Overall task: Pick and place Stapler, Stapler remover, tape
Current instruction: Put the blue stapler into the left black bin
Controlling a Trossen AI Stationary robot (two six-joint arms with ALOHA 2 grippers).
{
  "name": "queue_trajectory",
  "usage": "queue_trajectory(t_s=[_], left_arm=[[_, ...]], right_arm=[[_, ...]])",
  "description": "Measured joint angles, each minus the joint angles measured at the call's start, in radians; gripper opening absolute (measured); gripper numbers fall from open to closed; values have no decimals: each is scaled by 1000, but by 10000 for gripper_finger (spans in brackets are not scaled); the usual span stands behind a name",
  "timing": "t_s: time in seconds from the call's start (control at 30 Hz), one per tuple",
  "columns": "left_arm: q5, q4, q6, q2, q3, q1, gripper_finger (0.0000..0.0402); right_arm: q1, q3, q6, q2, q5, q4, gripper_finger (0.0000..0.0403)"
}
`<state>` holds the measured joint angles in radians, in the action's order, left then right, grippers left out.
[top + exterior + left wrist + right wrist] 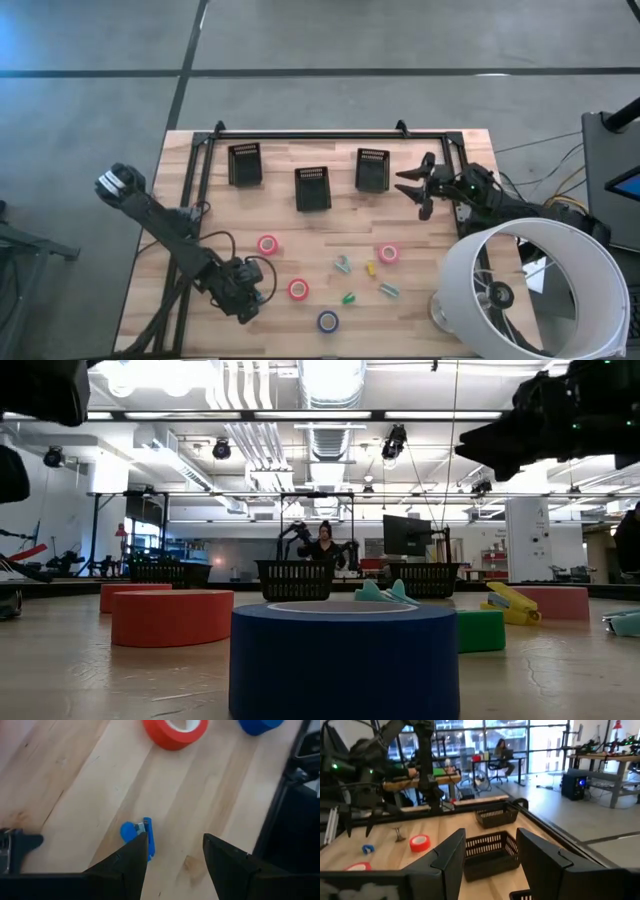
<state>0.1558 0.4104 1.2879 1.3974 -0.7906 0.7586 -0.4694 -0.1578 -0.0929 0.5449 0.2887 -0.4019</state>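
Four tape rolls lie flat on the wooden table: pink [267, 244], red [298, 289], blue [328, 321] and pink [388, 253]. Small teal [343, 264], yellow [370, 268], green [348, 297] and grey-teal [389, 290] stapler-like pieces lie among them. A small blue piece [137, 832] lies on the boards under my left gripper [172, 852], which is open, tipped downward and hangs above it [250, 298]. Stapler or remover, I cannot tell. My right gripper [418, 190] is open, level and holds nothing. It points at the black baskets [490, 851].
Three black mesh baskets [245, 165], [312, 188], [372, 170] stand in a row at the far side inside a black frame [330, 134]. A large white cylinder [535, 290] stands at the near right corner. A person sits in the room beyond [500, 747].
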Motion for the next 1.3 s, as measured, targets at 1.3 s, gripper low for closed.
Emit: queue_trajectory(t_s=[1.3], left_arm=[[219, 78, -22, 109, -54, -5, 193]], right_arm=[[160, -499, 157, 812, 158, 2, 171]])
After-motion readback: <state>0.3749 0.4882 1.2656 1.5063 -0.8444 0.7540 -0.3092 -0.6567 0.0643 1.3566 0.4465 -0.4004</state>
